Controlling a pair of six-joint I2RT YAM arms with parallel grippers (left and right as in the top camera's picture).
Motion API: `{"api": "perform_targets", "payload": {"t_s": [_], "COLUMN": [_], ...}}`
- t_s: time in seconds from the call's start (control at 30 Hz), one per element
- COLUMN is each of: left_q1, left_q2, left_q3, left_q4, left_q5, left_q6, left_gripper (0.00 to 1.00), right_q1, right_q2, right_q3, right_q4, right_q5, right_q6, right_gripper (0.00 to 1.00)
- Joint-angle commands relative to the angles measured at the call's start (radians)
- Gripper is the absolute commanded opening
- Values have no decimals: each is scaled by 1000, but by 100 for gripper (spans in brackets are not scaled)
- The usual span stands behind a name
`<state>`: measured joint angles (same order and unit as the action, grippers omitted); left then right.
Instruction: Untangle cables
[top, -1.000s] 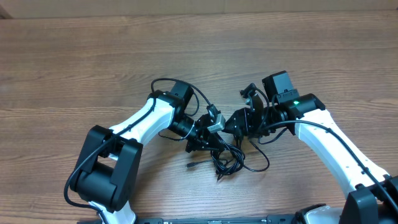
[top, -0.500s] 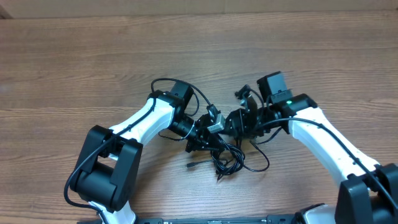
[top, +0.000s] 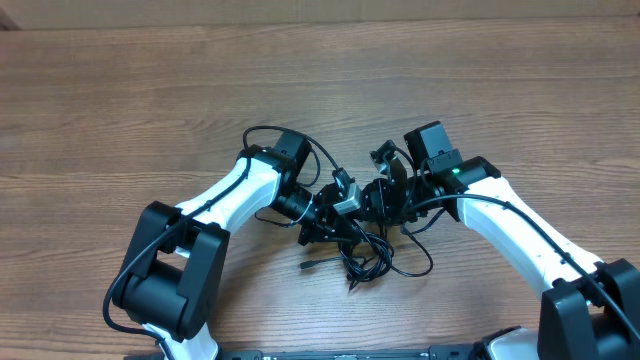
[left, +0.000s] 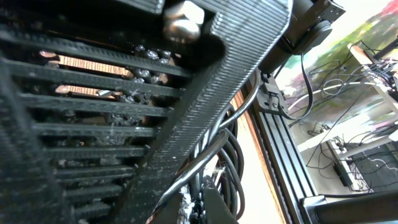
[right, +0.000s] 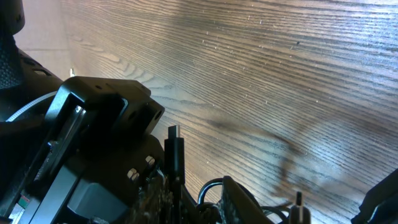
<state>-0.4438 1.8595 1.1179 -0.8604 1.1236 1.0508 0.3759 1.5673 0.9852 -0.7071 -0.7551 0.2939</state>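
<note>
Lowest in the overhead view, just below centre, the cables (top: 368, 258) hang above the surface (top: 480, 90) as a small bunch of thin black loops. One plug end pokes out to the left and a wider loop bulges to the right. The slack appears to hang here because the knot itself sits higher, at the top of the bunch where both arms meet.

Just above it, the left gripper (top: 335, 222) comes in from the left and the right gripper (top: 375, 203) from the right, tips almost touching over the tangle. Working from opposite sides would likely let them draw strands apart.

In the left wrist view a ribbed finger (left: 205, 93) fills the frame with cable strands running along its edge, and that gripper is closed. In the right wrist view a black plug (right: 175, 149) stands upright at the bottom between the dark finger shapes. Whether the right gripper pinches it is unclear.

Beyond the arms, the upper half of the frame shows only wood grain.
</note>
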Motion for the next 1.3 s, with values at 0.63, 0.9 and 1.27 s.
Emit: {"api": "perform_targets", "payload": {"t_s": [0.63, 0.9, 1.27], "left_q1": [-4, -4, -1], "left_q2": [5, 5, 5], "left_q3": [4, 4, 4], "left_q4": [5, 5, -3], "left_q5": [21, 22, 39], "left_q6": [19, 19, 19], "left_gripper": [4, 4, 4], "right_q1": [16, 60, 66], "right_q2": [2, 2, 2], "right_q3": [-11, -11, -11], "right_q4": [-39, -38, 31], "right_q5": [-140, -137, -137], "right_q6": [1, 2, 27], "right_gripper": [35, 35, 42]}}
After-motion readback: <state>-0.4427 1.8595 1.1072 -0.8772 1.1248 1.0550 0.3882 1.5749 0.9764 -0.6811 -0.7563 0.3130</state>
